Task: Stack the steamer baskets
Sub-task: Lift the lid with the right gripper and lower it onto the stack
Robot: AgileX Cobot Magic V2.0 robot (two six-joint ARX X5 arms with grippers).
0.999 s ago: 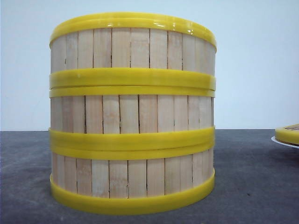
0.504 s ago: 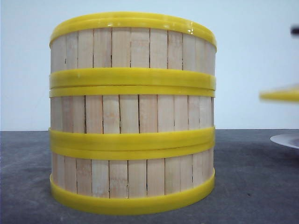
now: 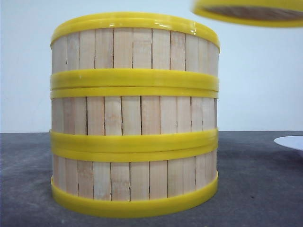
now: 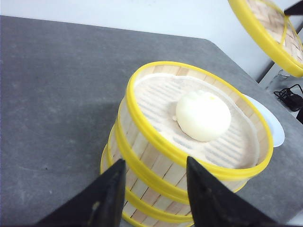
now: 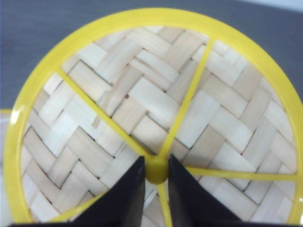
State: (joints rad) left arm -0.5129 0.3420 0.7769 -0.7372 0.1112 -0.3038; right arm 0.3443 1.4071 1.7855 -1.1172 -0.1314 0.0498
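Nearest, the stack of steamer baskets [image 3: 134, 113] stood three high on the table [image 3: 255, 189], a white bun [image 4: 203, 115] lying in the top one. The left hand [image 4: 151, 198] hovered beside it, fingers spread, gripping nothing. Up at the right, the right hand [image 5: 156, 182] pinched the centre knob [image 5: 156, 169] of the woven lid [image 5: 156, 118], carried high. Best to centre the lid squarely over the rim before lowering. Farther right lay the white plate [image 3: 291, 142].
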